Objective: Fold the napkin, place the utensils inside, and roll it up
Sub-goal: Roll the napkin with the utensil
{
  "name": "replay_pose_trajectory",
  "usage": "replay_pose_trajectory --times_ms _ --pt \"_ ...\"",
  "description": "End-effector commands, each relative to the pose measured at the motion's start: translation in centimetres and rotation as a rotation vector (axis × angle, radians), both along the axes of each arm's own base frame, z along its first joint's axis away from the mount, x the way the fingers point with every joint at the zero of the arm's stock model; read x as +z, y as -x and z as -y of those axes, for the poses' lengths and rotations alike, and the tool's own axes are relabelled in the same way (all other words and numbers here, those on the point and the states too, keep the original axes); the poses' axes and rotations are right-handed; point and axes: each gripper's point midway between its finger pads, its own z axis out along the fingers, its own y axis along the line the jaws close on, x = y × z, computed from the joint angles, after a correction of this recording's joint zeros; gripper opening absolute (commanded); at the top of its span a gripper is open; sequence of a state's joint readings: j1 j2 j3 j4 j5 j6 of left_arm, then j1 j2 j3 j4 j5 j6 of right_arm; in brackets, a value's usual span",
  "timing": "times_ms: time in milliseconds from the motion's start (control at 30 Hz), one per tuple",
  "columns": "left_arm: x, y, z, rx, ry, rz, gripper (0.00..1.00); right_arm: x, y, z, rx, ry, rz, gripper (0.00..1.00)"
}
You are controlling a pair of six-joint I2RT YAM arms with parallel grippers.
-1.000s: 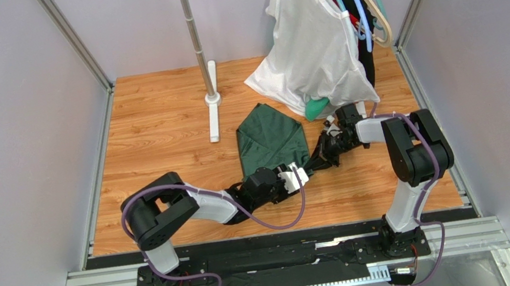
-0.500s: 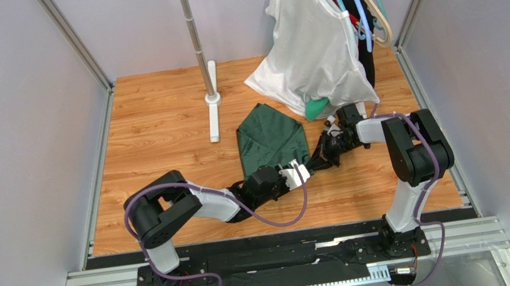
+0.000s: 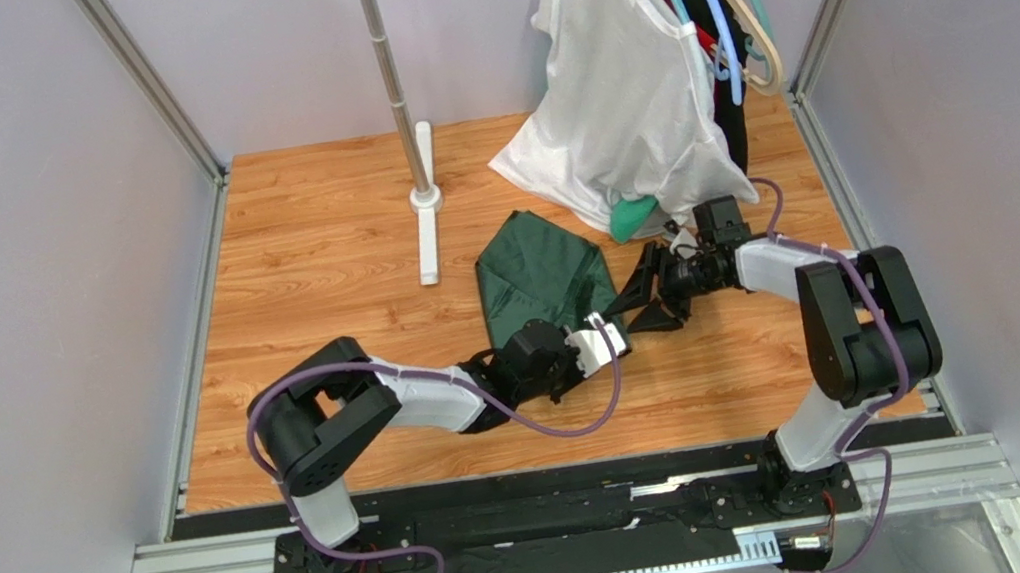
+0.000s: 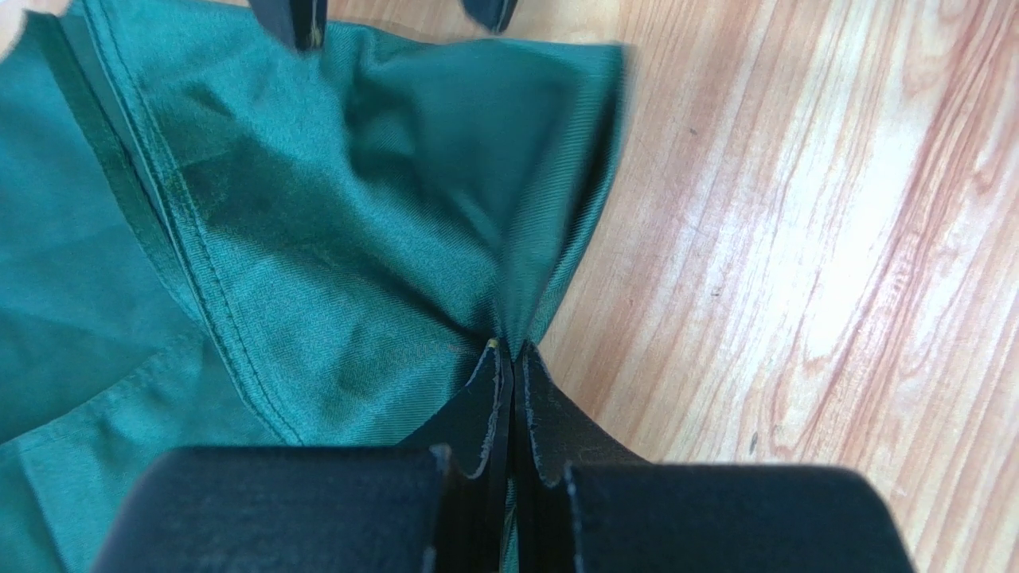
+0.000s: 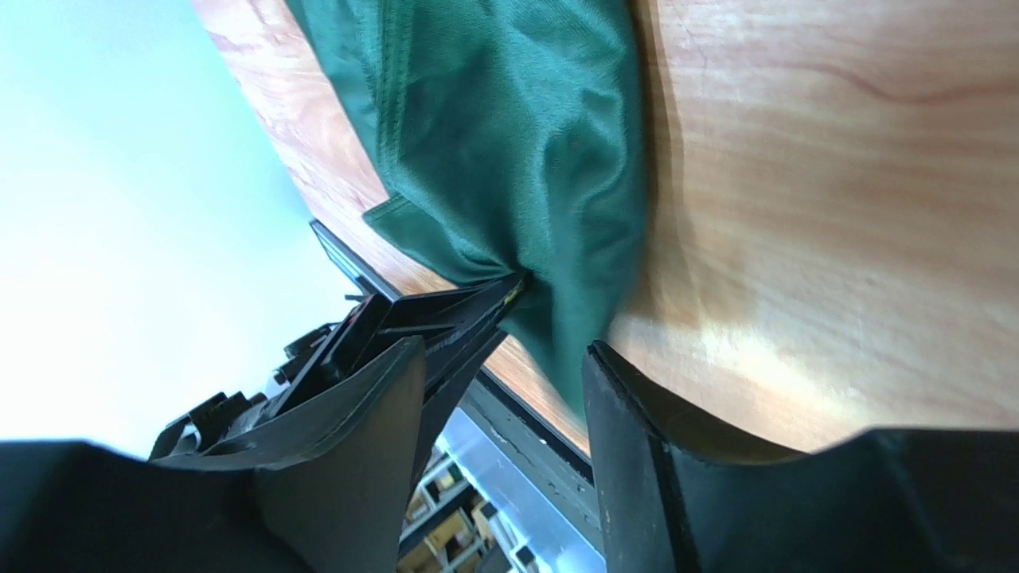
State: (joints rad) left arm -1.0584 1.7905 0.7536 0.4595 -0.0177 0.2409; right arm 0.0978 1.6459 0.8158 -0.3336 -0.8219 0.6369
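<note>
Right wrist view: seeing right pincer (image 5: 502,349) open, fingers (image 5: 371,430) spread wide, holding nothing. Bunched corner of the napkin (image 5: 514,119) just ahead of the gap. Dark tip of the left pincer (image 5: 512,284) coming in from the left of that gap, biting the cloth. Can't tell from here whether the right fingers touch fabric.

Left wrist view: settles the grip. Jaws pressed fully together on a pinch of cloth at the corner, fabric puckering up right ahead of the tips. Rest of the napkin spreading ahead and to the left of that pincer, bare bench (image 4: 813,239) to its right. Two dark finger ends cut off at the top edge, just past the gripped fold.

Top view only, for layout: both pincers nose to nose at the napkin's near right corner. Napkin folded to a pointed shape, flat on the wood, stretching away beyond the left pincer. Just beyond the right pincer, white garment (image 3: 623,88) on hangers (image 3: 730,19), with a scrap of brighter green cloth (image 3: 632,217) under its hem. Beyond and left of the left pincer, metal pole (image 3: 384,48) on a white foot (image 3: 428,231).
</note>
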Motion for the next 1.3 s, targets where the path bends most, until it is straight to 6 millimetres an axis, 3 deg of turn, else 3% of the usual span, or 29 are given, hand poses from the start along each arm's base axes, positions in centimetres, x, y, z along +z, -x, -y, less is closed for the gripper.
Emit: replay_pose_trajectory --times_ms 0,67,133,167,300,333,400,433,667,867,1267 --pt "-1.1 1.3 -0.4 -0.02 -0.012 -0.18 0.0 1.4 0.2 1.1 -0.028 0.002 0.08 0.56" --pt "-1.3 1.3 -0.9 -0.016 -0.019 -0.213 0.0 0.6 0.9 1.9 -0.053 0.053 0.094 0.57" --pt "-1.3 1.5 -1.3 -0.018 -0.026 -0.264 0.0 1.6 0.7 2.4 -0.073 0.082 0.187 0.57" --pt "-1.3 1.5 -1.4 -0.019 -0.025 -0.282 0.0 0.7 1.3 3.0 -0.093 0.119 0.194 0.57" --pt "-1.2 2.4 -1.9 -0.034 -0.001 -0.403 0.0 1.7 1.5 4.2 -0.145 0.184 0.372 0.57" --pt "-1.3 2.3 -2.3 -0.027 -0.006 -0.428 0.0 3.7 0.8 4.1 -0.156 0.171 0.49 0.57" --pt "-1.0 2.6 -2.4 -0.039 0.0 -0.471 0.0 4.6 1.3 3.8 -0.141 0.165 0.577 0.58" --pt "-1.0 2.5 -2.8 -0.032 -0.003 -0.495 0.0 6.2 1.2 3.6 -0.11 0.184 0.691 0.58" --pt "-0.2 2.8 -3.5 -0.059 -0.034 -0.63 0.0 10.3 3.2 0.0 0.093 0.311 1.102 0.58" --pt "0.7 2.9 -3.5 -0.09 -0.001 -0.751 0.0 10.3 5.3 -2.7 0.222 0.281 1.272 0.58" --pt "0.6 2.9 -3.9 -0.101 -0.01 -0.905 0.0 6.2 8.5 -8.3 0.56 0.493 1.381 0.58"
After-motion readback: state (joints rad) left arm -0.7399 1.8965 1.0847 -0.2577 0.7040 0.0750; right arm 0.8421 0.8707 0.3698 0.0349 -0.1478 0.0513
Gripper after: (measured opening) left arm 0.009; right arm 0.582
